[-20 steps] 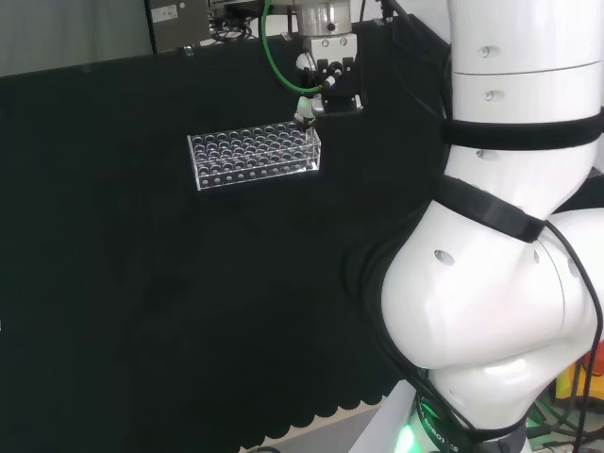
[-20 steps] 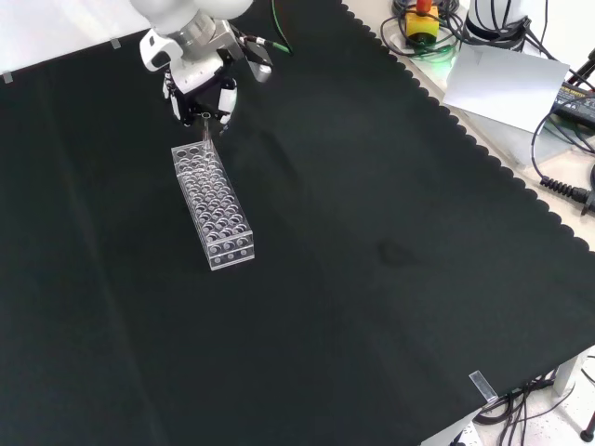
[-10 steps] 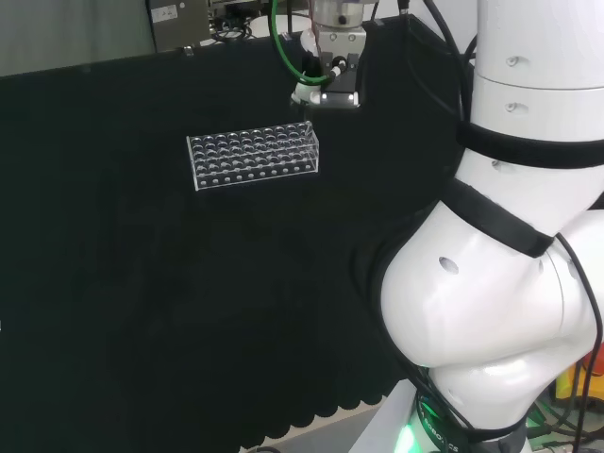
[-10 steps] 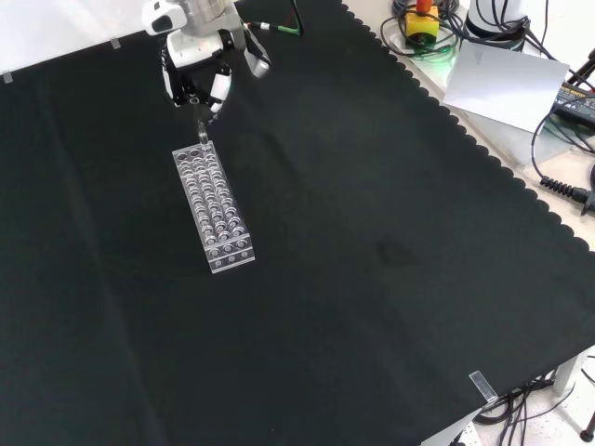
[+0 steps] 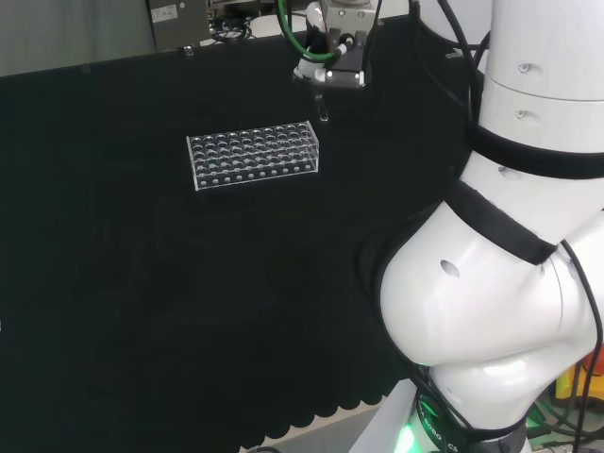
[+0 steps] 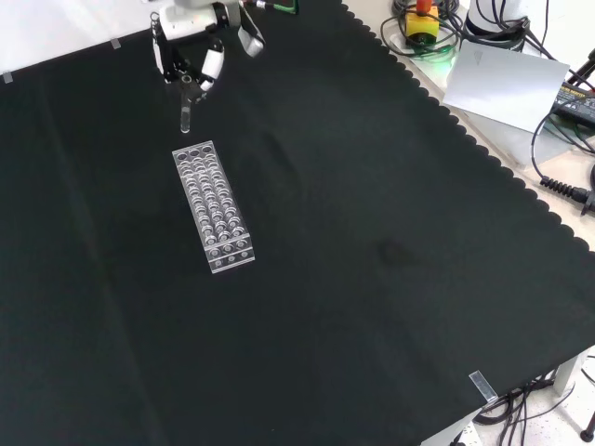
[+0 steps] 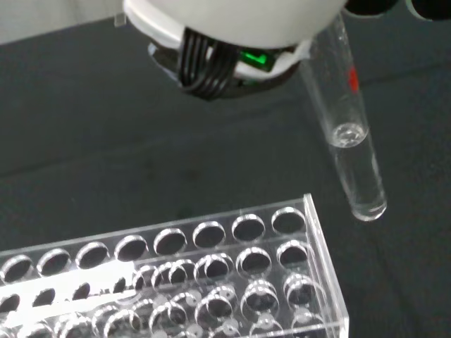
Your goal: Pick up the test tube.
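Test tube (image 6: pixel 185 117): a clear glass tube, hanging upright in the air with its rounded bottom pointing down, pinched at its upper end by the hand. In the front view it is hovering just past the far short end of the rack, clear of the rack's top; in the head view (image 5: pixel 323 107) it is sitting just above and beside the rack's right end. In the wrist view (image 7: pixel 349 151) the tube's rounded tip is lying beyond the rack's corner holes, not over any of them, and a small red mark is showing on its wall.
Arm (image 5: pixel 500 283): the white links are filling the right of the head view, reaching up and over towards the space above the rack's right end.
Bench (image 6: pixel 372 260): black cloth is covering it; the rack is standing on the cloth, well apart from the scalloped edge.
Rack (image 6: pixel 212 205): a clear plastic block with rows of round holes, lying flat on the cloth; the holes nearest the tube are showing empty in the wrist view (image 7: pixel 211 282).
Hand (image 6: pixel 189 58): black and white, hanging above the rack's far end in the front view, its fingers curling in and pinching the tube's top (image 5: pixel 330 68).
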Tool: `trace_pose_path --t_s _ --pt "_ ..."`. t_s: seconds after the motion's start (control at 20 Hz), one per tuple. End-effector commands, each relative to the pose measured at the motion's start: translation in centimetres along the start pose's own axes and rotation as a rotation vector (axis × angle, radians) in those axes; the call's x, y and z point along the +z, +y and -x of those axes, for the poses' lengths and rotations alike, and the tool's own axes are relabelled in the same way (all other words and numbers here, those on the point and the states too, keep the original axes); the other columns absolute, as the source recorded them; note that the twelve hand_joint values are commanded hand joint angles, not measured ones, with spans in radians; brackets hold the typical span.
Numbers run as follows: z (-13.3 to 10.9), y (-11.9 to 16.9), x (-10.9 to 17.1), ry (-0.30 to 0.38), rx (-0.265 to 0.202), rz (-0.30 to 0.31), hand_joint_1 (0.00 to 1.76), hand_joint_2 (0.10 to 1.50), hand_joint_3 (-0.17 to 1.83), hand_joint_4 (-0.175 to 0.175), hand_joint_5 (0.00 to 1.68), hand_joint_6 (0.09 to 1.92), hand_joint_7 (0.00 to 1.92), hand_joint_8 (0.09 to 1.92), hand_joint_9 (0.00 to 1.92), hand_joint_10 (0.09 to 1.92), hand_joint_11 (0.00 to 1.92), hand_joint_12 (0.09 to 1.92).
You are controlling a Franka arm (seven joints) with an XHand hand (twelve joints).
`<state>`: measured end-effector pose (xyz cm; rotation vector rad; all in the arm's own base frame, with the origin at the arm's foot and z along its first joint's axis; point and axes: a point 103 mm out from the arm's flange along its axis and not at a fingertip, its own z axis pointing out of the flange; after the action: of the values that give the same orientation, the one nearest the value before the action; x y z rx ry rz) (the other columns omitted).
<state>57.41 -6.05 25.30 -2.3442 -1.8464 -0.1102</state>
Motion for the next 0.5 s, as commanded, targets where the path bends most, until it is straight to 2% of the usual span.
trace_pose_path --t_s 0.05,0.5 --pt "0.0 -0.3 -4.3 0.055 -0.005 0.030 1.23 0.65 0.56 -0.175 1.48 0.22 1.83 0.32 1.73 0.24 1.26 0.96" --pt "-0.8 -2.9 -12.2 0.110 -0.023 0.107 1.23 0.65 0.58 -0.175 1.48 0.22 1.84 0.32 1.74 0.24 1.26 0.96"
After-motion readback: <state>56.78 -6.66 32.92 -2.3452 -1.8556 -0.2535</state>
